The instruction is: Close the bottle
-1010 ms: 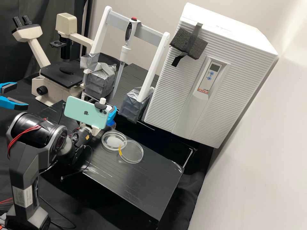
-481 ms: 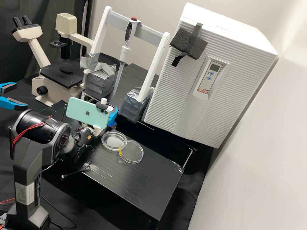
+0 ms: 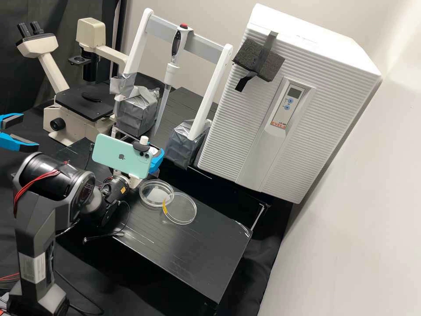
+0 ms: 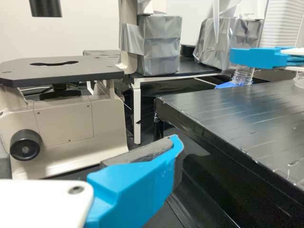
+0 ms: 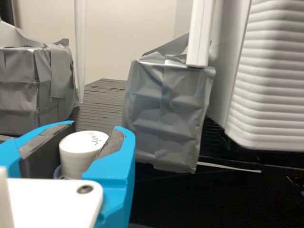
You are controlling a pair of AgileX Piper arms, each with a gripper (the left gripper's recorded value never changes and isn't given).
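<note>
The right hand [image 5: 90, 135] is pinching a white cap [image 5: 81, 149] between its two blue fingers, with the cap's flat top facing up. Seen from the left wrist, the clear bottle [image 4: 243, 75] stands upright on the black surface [image 4: 237, 123], just below the right hand's blue finger. Its neck rises toward the hand, so its long axis is vertical. By my reading, the coming move turns on one relation: the bottle's mouth lies straight beneath the cap, and the cap has to come down along that upright axis. Whether the cap is already centred over the neck, or touching it, cannot be told from these views.

The right hand is much the nearer of the two. The left hand [image 3: 13, 130] hangs well apart from the bottle, off the edge of the surface on the side away from the right hand. Its fingers are spread and hold nothing.

Compared with a second ago, the right arm has carried its hand and the mint-green phone [image 3: 124, 154] mounted behind it a little farther out over the surface, and its elbow joint has shifted with it. The left hand has kept its place and its spread.
</note>
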